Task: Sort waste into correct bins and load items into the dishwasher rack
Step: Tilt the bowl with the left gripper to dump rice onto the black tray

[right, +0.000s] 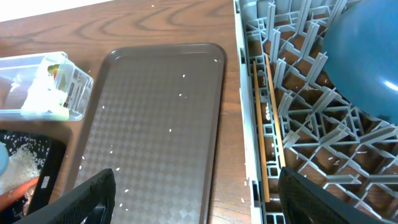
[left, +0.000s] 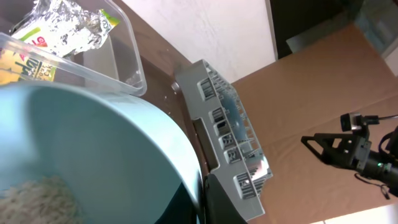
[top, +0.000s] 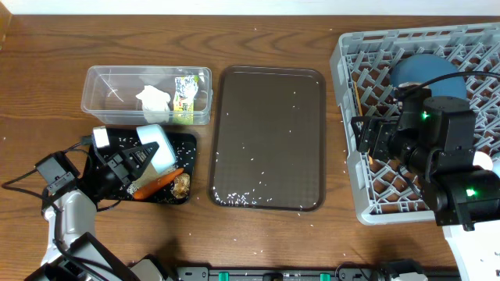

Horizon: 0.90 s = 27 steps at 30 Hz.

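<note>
My left gripper is shut on the rim of a small cup with a pale blue inside, tipped over the black tray. In the left wrist view the cup fills the lower left of the frame, with rice still in it. An orange carrot, a brown lump and rice lie on the black tray. The clear tub holds a white tissue and a wrapper. My right gripper hangs open over the grey rack's left edge. The blue plate and chopsticks are in the rack.
A large dark brown serving tray lies between the bins and the rack, with loose rice grains scattered along its near edge. A few grains also dot the wooden table. The table's far edge runs along the top of the overhead view.
</note>
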Each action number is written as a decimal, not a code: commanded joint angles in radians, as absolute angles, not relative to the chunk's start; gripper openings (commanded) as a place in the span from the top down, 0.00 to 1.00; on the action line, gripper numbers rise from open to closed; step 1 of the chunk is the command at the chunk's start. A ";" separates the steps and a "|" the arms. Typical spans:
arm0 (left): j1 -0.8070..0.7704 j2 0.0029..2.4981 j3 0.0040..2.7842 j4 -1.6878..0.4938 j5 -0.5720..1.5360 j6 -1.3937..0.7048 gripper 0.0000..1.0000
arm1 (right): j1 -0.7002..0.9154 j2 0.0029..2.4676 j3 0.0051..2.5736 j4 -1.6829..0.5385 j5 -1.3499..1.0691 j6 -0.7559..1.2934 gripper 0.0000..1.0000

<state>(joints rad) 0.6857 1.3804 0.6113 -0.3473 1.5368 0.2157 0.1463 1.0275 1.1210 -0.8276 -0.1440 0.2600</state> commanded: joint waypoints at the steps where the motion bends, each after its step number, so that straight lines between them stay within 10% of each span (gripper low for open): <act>1: 0.691 1.378 0.598 -0.355 1.520 0.253 0.94 | 0.142 1.026 1.126 -0.826 -0.138 0.273 0.22; 27: 0.694 1.378 0.595 -0.296 1.517 0.189 0.94 | 0.142 1.026 1.126 -0.831 -0.138 0.273 0.22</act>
